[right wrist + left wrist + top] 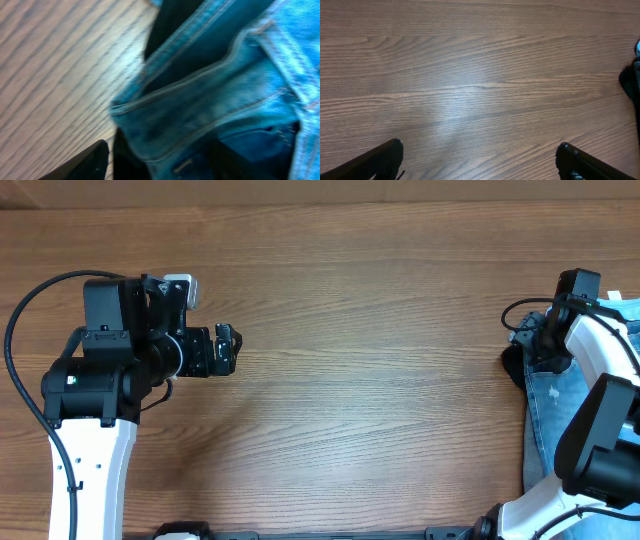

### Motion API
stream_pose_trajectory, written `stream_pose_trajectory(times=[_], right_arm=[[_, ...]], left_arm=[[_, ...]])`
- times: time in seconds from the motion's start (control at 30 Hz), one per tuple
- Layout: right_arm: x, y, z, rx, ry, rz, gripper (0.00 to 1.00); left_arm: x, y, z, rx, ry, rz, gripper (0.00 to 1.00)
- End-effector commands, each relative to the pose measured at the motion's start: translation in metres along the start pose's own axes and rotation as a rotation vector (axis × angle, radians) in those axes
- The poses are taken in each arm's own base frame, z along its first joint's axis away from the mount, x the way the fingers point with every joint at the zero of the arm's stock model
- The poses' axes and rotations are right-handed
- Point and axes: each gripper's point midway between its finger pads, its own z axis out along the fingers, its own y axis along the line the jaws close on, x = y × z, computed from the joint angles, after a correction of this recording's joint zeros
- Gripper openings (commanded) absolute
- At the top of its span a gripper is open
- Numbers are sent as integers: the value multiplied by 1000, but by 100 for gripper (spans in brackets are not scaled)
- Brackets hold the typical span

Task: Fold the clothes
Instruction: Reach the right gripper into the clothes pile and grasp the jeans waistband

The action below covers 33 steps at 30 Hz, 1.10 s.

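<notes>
The light-blue denim jeans lie bunched at the table's right edge, on top of a black garment. My right gripper reaches down onto the top end of this pile. In the right wrist view a thick seamed fold of the jeans fills the space between the jaws of the right gripper. Its left finger stands just clear of the cloth, and the other finger shows dark against the denim. My left gripper hovers open over bare wood at the left, and nothing lies between the jaws of the left gripper.
A pale-blue piece of cloth peeks in at the far right edge. The black garment's edge shows at the right of the left wrist view. The wooden table stretches between the two arms.
</notes>
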Motion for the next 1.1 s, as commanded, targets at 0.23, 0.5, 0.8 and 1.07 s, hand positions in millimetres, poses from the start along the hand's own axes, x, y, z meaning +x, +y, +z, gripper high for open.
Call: stream_pose_trajectory(times=[0.23, 0.5, 0.8, 1.07], right_arm=[[-16, -22, -9, 124, -66, 22, 73], [-22, 3, -8, 5, -78, -138, 81], [-18, -18, 10, 134, -59, -130, 81], [-1, -1, 25, 104, 0, -171, 75]], left_arm=[[-3, -4, -7, 16, -9, 1, 100], [-3, -4, -7, 16, -9, 27, 100], [-4, -4, -7, 16, -10, 28, 100], [-3, -4, -7, 16, -9, 28, 100]])
